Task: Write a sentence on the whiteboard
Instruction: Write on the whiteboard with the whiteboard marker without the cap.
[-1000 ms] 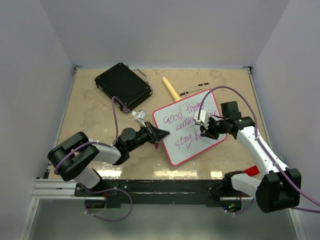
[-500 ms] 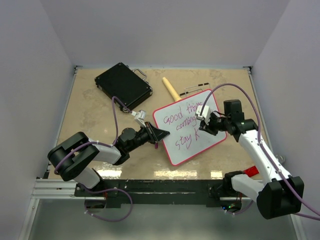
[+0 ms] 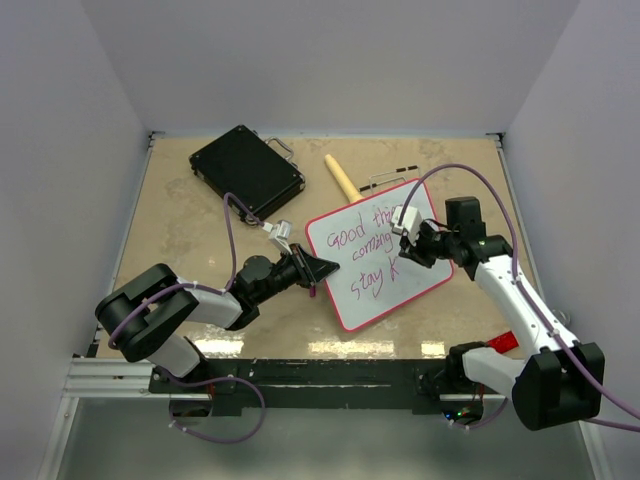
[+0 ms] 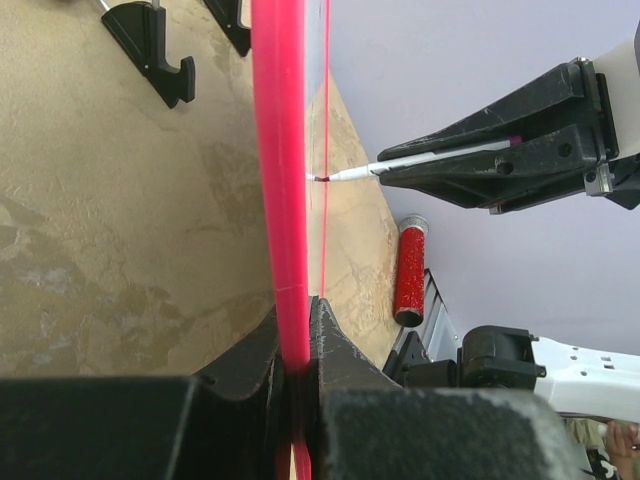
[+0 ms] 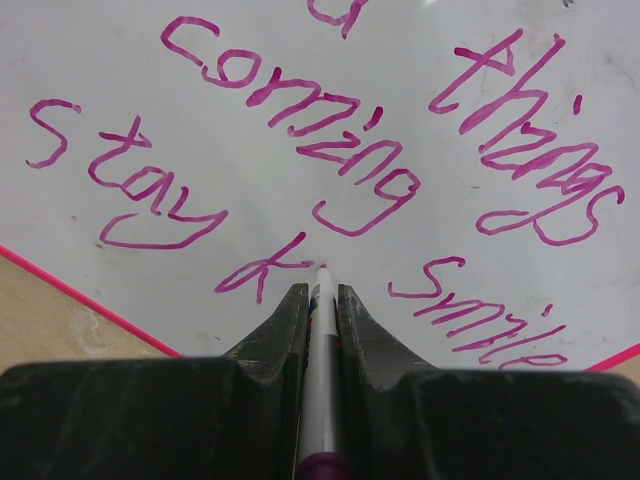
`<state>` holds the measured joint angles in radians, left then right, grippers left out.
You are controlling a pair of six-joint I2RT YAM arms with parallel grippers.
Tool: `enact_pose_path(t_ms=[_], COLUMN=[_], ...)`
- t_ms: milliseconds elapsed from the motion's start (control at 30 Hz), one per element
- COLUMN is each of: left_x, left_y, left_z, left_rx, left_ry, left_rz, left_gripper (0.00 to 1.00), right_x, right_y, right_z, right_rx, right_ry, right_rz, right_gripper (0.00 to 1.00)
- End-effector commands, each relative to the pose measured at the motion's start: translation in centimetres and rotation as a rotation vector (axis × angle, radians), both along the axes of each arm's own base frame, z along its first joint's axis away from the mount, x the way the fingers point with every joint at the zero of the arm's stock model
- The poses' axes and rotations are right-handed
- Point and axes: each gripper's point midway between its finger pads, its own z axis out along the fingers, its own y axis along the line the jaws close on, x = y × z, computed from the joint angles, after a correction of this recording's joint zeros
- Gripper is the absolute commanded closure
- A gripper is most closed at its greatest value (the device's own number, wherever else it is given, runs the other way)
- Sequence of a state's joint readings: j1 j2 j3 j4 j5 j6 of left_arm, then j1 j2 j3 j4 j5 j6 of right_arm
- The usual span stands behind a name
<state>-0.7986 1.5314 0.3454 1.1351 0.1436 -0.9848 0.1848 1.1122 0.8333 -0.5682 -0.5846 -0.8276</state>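
The whiteboard [image 3: 400,290], white with a red-pink rim [image 4: 278,150], lies tilted at the table's middle right. My left gripper [image 3: 318,270] is shut on its left edge, and the rim runs between the fingers [image 4: 297,320]. The sentence [image 3: 365,245] in pink-purple reads "Good things coming smile stay k" [image 5: 340,150]. My right gripper [image 3: 408,238] is shut on a white marker [image 5: 322,340] held between its fingers [image 5: 320,292]. The marker's tip rests on the board just right of the "k". The left wrist view also shows the marker [image 4: 420,160] meeting the board.
A black hard case [image 3: 246,170] lies at the back left. A yellow wooden stick [image 3: 342,178] and a thin dark strip [image 3: 395,175] lie behind the board. A red glittery cylinder [image 4: 410,270] lies by the right arm's base. Walls close in three sides.
My right gripper with the marker has shifted slightly toward the back of the board, near the "k". The left gripper and the board have not moved.
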Motion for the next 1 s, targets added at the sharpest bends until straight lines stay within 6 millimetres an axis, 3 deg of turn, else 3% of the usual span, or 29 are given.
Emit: enact_pose_path(t_ms=[0, 167, 500, 967], left_x=[-0.1, -0.1, -0.1, -0.1], left_y=[-0.6, -0.6, -0.6, -0.6], left_z=[3.9, 4.0, 4.1, 3.9], left_rx=[-0.076, -0.078, -0.078, -0.078], left_ry=[-0.138, -0.14, -0.14, -0.137], left_rz=[-0.034, -0.034, -0.034, -0.037], left_gripper=[1.0, 1.0, 1.0, 1.0], right_x=[-0.4, -1.1, -1.6, -0.4], right_y=[-0.2, 0.3, 0.3, 0.1], right_z=[-0.3, 1.0, -0.4, -0.7], right_rx=[-0.017, 0.017, -0.004, -0.003], right_ry=[0.008, -0.017, 0.033, 0.023], right_rz=[0.004, 0.028, 0.058, 0.015], right_gripper=[1.0, 1.0, 1.0, 1.0])
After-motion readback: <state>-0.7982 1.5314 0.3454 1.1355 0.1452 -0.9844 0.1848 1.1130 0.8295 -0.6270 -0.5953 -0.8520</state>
